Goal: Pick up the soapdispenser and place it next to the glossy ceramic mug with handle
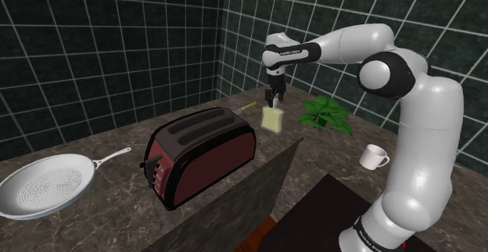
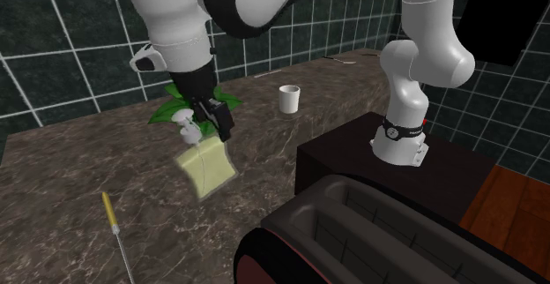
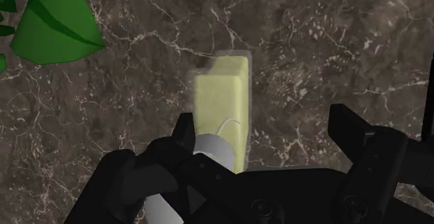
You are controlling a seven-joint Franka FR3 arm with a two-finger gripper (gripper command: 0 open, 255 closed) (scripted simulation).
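While the tool [image 1: 273,102] is hanging directly above the soap dispenser [image 1: 272,119], its fingers are standing apart in the wrist view. One is touching the white pump [image 3: 212,149] and the other is sitting well clear, so nothing is being clasped. The pale yellow dispenser is sitting over the far part of the worktop [image 1: 117,203], its long axis running up toward the tool and leaning slightly. Whether its base is resting there I cannot tell. The white mug [image 1: 374,157] is waiting nearer, toward the shoulder view's right, with the green plant [image 1: 324,115] bordering that path on the far side. Bare worktop is lying around the mug, and the toaster [image 1: 199,155] is standing well apart, leftward.
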